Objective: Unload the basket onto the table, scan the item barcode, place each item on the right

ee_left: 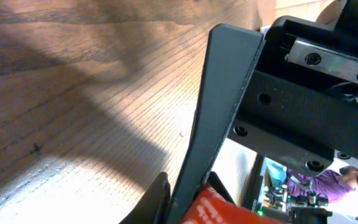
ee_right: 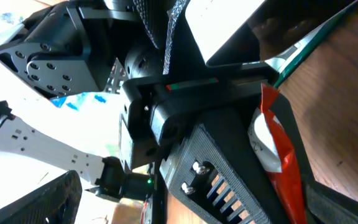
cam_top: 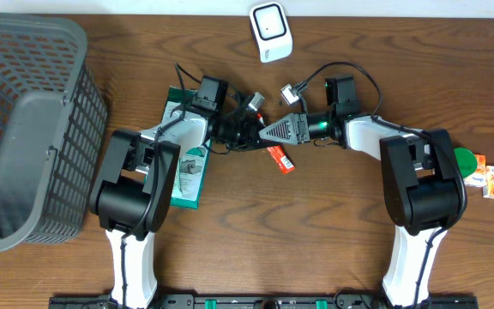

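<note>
Red packet [cam_top: 281,160], the item to be scanned, lies slanted near the middle of the table [cam_top: 230,249], just on the near side of the spot where the two arms meet. The left gripper [ee_left: 168,202] has its fingers drawn close together. In the left wrist view the packet's red edge sits right against them, so it looks pinched there, though the contact itself is hidden. The right gripper [cam_top: 281,131] faces it from the right with its jaws standing wide apart, gripping nothing. In the right wrist view the packet runs alongside a dark finger, loose on that side.

Farther out, the white scanner [cam_top: 269,32] stands at the far edge of the table, well apart from the packet, with its window facing up and toward the arms. A grey basket [cam_top: 24,129] fills the left side. A flat green-edged package [cam_top: 189,180] lies under the left arm, and small orange boxes [cam_top: 492,177] sit at the far right.

By my reading, the step in hand is securing the packet in the left arm's grip; the scan is not yet begun. The next move calls for opening the left gripper again and leaving the packet on the table. The packet must later be turned until its barcode, which I cannot find in these views, faces the scanner window squarely.
</note>
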